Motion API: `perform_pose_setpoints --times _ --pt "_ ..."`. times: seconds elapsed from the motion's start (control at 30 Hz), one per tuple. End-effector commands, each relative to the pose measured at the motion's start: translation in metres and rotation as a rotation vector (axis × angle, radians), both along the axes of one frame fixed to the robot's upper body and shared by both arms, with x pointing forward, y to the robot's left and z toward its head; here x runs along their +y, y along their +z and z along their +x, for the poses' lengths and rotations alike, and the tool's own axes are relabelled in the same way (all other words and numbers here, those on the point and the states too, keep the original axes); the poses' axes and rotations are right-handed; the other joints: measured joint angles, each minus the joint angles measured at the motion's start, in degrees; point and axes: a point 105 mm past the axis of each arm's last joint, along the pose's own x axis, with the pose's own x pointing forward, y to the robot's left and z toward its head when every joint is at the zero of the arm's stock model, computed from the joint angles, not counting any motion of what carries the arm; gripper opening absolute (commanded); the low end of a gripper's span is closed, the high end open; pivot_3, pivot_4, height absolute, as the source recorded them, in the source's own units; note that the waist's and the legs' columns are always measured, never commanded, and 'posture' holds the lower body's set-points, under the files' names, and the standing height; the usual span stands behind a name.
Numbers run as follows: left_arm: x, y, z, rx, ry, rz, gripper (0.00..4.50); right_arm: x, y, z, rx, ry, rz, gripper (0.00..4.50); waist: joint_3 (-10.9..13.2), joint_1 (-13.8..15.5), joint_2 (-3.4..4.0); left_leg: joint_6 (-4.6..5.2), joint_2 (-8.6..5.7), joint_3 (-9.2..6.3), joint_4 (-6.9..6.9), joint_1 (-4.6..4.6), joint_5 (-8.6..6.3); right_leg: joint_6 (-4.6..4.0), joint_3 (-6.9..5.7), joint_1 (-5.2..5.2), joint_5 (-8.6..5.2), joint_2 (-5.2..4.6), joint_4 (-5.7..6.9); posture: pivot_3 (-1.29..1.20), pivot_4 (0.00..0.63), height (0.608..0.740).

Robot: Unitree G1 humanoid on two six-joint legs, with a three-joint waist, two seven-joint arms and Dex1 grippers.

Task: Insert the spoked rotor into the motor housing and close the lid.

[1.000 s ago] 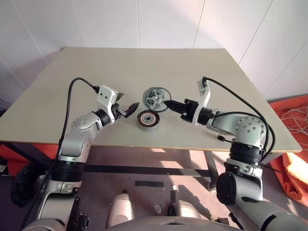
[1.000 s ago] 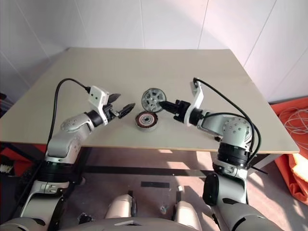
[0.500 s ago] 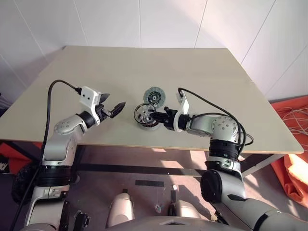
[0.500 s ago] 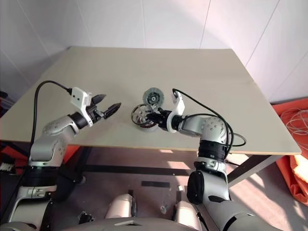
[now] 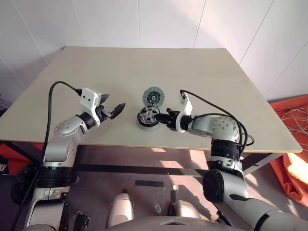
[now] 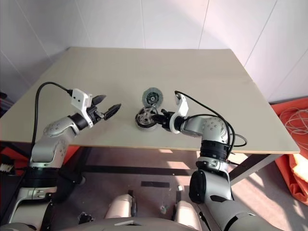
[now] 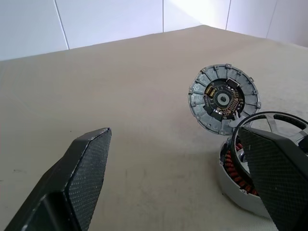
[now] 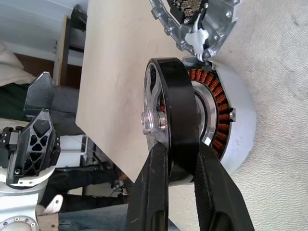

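Left fingers [image 5: 113, 110] apart; right fingers [image 8: 159, 192] clamped.

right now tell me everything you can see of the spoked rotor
The spoked rotor is a thick black ring with slim silvery spokes and a small metal hub. The right end effector is shut on its rim, one finger on each face. It hangs tilted over the motor housing, partly lowered onto the copper windings but not seated flat. The lid lies just beyond on the table, apart from it.
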Motion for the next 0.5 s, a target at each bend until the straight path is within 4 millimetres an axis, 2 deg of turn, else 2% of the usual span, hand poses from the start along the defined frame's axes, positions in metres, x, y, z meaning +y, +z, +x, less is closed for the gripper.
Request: perform_pose_setpoints --times 0.03,0.2,0.33,0.5 --pt "-0.001 0.013 0.002 -0.054 0.000 0.006 4.50 0.006 0.019 0.002 -0.073 0.010 0.015 0.75 0.00 0.00 0.00 -0.01 0.00 0.00 0.00 0.00 0.01 0.00 0.00 0.00 0.00 0.00 0.00 0.00 0.000 0.740" --pt "-0.001 0.013 0.002 -0.055 0.003 0.009 4.50 0.012 0.019 0.002 -0.075 0.017 0.014 0.75 0.00 -0.01 0.00 -0.02 0.00 0.00 0.00 0.01 0.01 0.00 0.00 0.01 0.00 0.00 0.01 0.00 0.000 0.740" --pt "-0.001 0.013 0.002 -0.058 0.007 0.011 4.50 0.006 0.008 0.003 -0.048 -0.004 -0.015 0.75 0.00 0.01 0.00 -0.05 -0.01 -0.01 0.00 0.01 0.03 0.00 0.00 0.01 0.00 0.00 0.02 0.00 0.000 0.740" --pt "-0.001 0.014 0.002 -0.062 0.009 0.015 4.50 0.006 0.007 0.003 -0.046 -0.005 -0.014 0.75 0.00 0.07 0.00 -0.10 -0.01 -0.02 0.00 0.02 0.06 0.00 0.00 0.03 0.00 -0.01 0.04 0.00 0.000 0.740"
